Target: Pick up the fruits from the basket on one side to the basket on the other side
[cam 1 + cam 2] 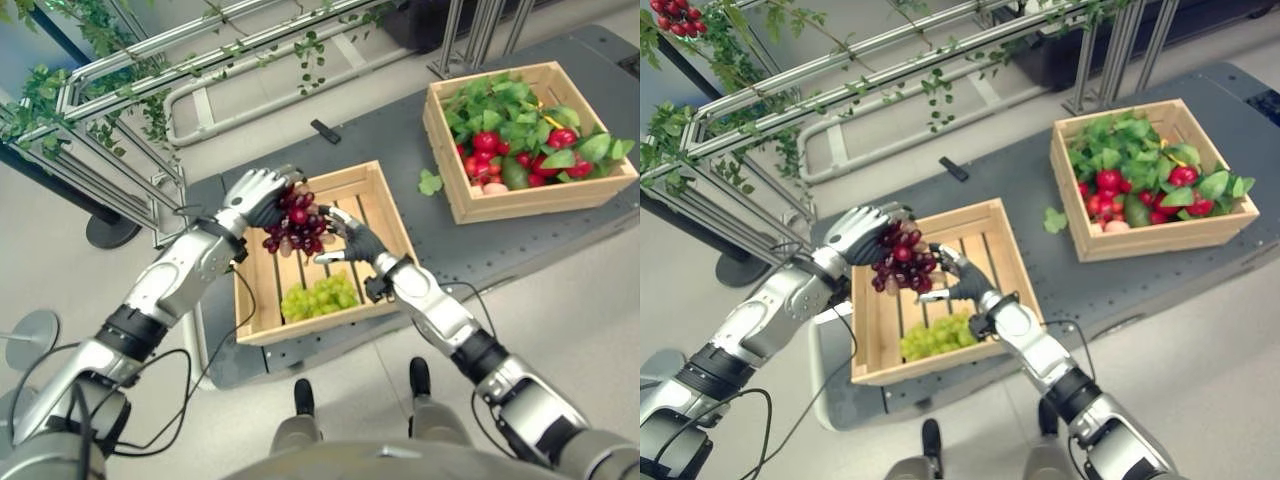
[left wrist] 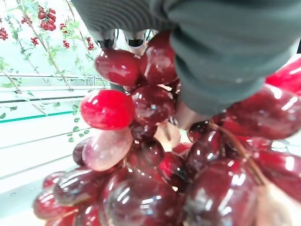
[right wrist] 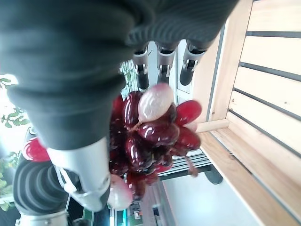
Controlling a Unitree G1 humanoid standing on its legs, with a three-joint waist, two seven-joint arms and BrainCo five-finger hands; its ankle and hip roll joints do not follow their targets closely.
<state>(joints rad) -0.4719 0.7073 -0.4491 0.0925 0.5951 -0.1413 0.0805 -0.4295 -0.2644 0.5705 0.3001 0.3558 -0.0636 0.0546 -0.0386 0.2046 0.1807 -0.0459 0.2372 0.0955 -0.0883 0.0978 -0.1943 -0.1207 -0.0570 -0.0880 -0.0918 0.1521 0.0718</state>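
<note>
A bunch of red grapes (image 1: pixel 295 225) hangs above the back left part of the near wooden crate (image 1: pixel 310 325), with my left hand (image 1: pixel 252 195) shut on its top. My right hand (image 1: pixel 355 240) is just to the right of the bunch, open, its fingers (image 3: pixel 160 61) straight and reaching to the grapes (image 3: pixel 150 132). Seen from the left wrist, the red grapes (image 2: pixel 155 155) hang right under the palm. A bunch of green grapes (image 1: pixel 320 297) lies in the crate's front part. The far crate (image 1: pixel 540 198) at the right holds red fruits and green leaves.
Both crates stand on a dark grey table (image 1: pixel 400 150). On it lie a small black object (image 1: pixel 325 131) and a loose green leaf (image 1: pixel 430 183). A metal frame with vines (image 1: pixel 120 90) runs along the back left, with red grapes (image 1: pixel 675 15) hanging on it.
</note>
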